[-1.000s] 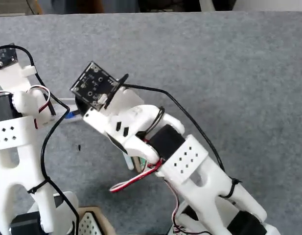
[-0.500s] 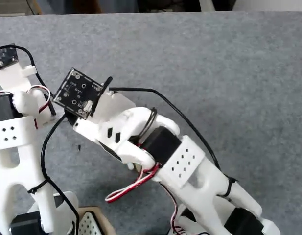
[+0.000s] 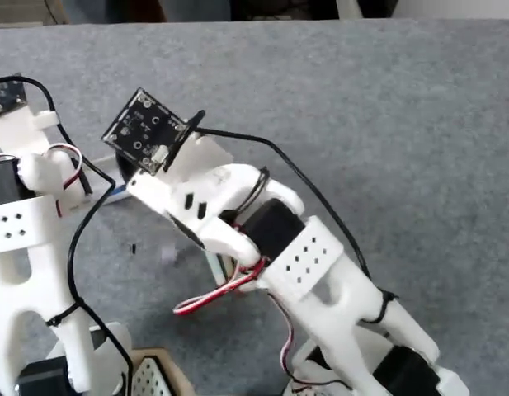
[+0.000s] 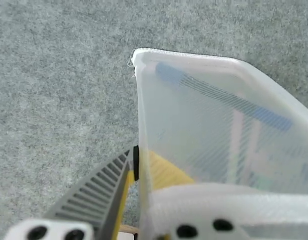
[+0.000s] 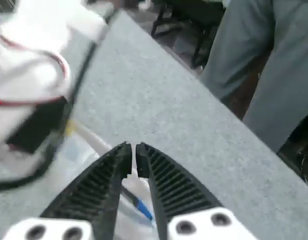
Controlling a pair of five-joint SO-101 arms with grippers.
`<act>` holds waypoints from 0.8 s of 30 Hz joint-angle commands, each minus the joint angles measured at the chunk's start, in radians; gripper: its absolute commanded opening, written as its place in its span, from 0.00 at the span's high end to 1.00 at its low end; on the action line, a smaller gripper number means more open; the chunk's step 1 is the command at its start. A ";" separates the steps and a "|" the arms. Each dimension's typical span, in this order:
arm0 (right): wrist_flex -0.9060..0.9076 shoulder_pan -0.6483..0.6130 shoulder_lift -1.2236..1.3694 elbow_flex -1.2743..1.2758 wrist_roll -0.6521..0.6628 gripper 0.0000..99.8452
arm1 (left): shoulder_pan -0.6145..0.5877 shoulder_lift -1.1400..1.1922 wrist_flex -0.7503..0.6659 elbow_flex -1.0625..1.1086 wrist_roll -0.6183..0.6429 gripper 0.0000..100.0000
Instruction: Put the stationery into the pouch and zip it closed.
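The pouch (image 4: 208, 125) is found towards the left side of the worktop (image 3: 386, 107), between the left arm (image 3: 27, 223) and the right arm (image 3: 262, 239), which is stretched across from the right. A pen (image 4: 218, 95) is seen inside the pouch. One edge of the pouch is gripped in the left pincer (image 4: 136, 170). The right pincer (image 5: 133, 150), jaws nearly together, is held just above the pouch.

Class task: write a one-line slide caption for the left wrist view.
Left gripper grips the edge of a clear pouch, a blue pen showing through its side, grey table behind.
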 commanded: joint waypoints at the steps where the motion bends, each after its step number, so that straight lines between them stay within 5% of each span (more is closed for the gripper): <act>1: 0.097 0.011 -0.074 -0.038 0.006 0.99 | -0.042 -0.002 -0.029 -0.005 -0.008 0.97; 12: 0.420 0.011 -0.137 0.002 0.006 0.98 | -0.065 -0.003 -0.029 -0.007 -0.002 0.97; 19: 0.445 0.006 -0.137 0.166 0.008 0.87 | -0.084 -0.008 -0.048 -0.007 0.000 0.97; 24: 0.370 0.006 -0.136 0.255 0.008 0.89 | -0.124 -0.003 -0.057 -0.008 0.000 0.97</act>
